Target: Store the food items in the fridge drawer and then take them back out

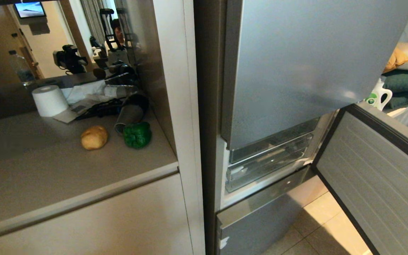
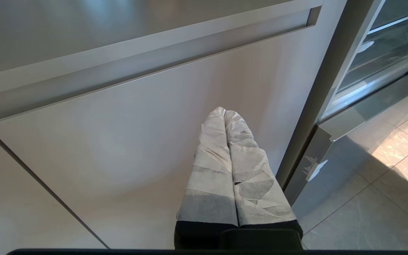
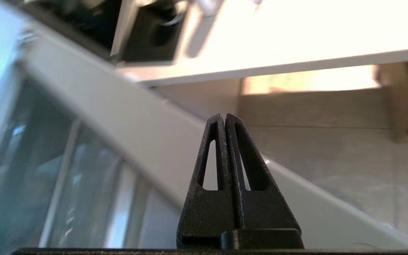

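The fridge point(image 1: 306, 67) stands to the right of the counter point(image 1: 48, 170), and its middle door point(image 1: 377, 170) hangs swung open to the right. Behind that door, below the upper panel, the drawer point(image 1: 267, 166) sits pushed in, its clear front showing pale rails; no food can be seen in it.

The pepper point(image 1: 137, 135) and the potato point(image 1: 94, 137) lie on the counter to the left of the fridge, near each other but apart, the pepper the closer of the two to the fridge. A grey cylinder point(image 1: 129, 117) lies tipped just behind the pepper, and a paper roll point(image 1: 50, 100) stands farther back and to the left.

Neither arm shows in the head view. The left gripper point(image 2: 225, 112), its fingers wrapped in pale tape and pressed together, points at the cabinet door point(image 2: 119, 148) below the counter, left of the fridge. The right gripper point(image 3: 224, 116) is closed on nothing, its black fingers touching, and sits close to the fridge's glass-fronted compartments point(image 3: 48, 177).
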